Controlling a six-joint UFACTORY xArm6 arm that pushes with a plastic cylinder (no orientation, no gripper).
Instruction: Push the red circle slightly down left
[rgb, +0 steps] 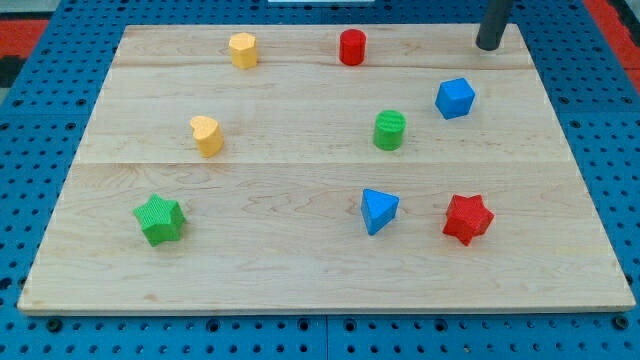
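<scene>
The red circle (352, 47) stands near the top edge of the wooden board (300, 290), a little right of centre. My tip (489, 46) is at the view's top right, on the board's top edge, well to the right of the red circle and apart from it. The closest block to the tip is the blue cube (455, 98), below and a little left of it.
A yellow hexagon (243, 49) is left of the red circle. A yellow heart (206, 135), a green circle (389, 130), a green star (160, 220), a blue triangle (378, 210) and a red star (468, 219) lie lower on the board.
</scene>
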